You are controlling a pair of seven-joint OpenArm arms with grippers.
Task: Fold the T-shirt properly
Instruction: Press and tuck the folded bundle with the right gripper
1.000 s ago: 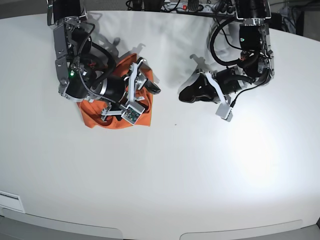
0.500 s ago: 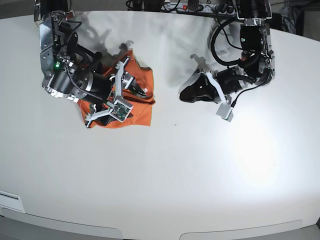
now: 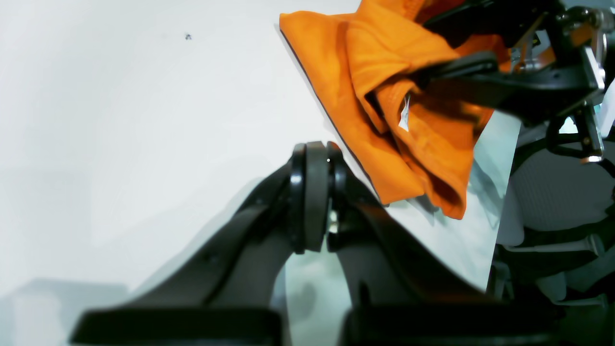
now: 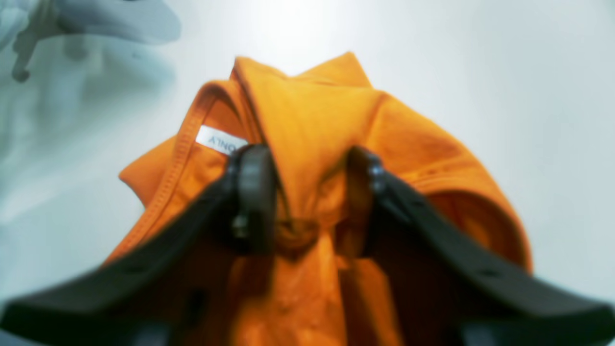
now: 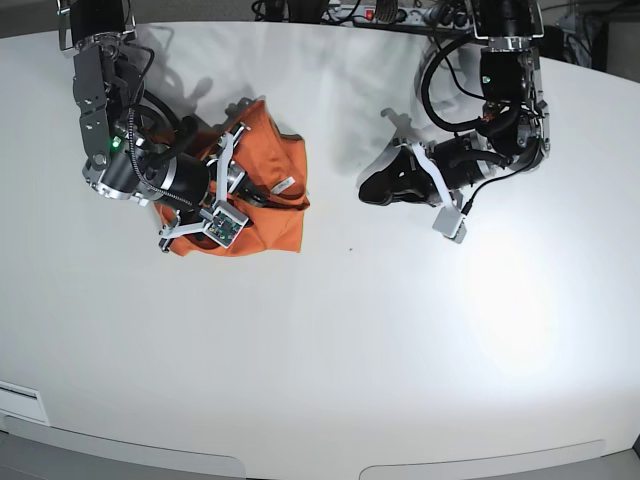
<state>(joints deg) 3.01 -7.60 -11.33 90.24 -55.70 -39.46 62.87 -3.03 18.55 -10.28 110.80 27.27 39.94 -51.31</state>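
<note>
T-shirt (image 5: 272, 190) was seen bunched on the white tabletop (image 5: 350, 350), a fold of it between the closing pads of the right end effector (image 4: 307, 199). A white tag (image 4: 222, 140) was shown inside the stitched neckline. The left end effector (image 3: 314, 202) was kept closed and empty, well apart, high above the tabletop.

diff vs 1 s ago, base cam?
The right arm's tool has drawn back toward the base view's left and is closing around a bunched ridge of the T-shirt, whose crumple shifted slightly. The left arm's tool stayed shut, held still well above the white table.
</note>
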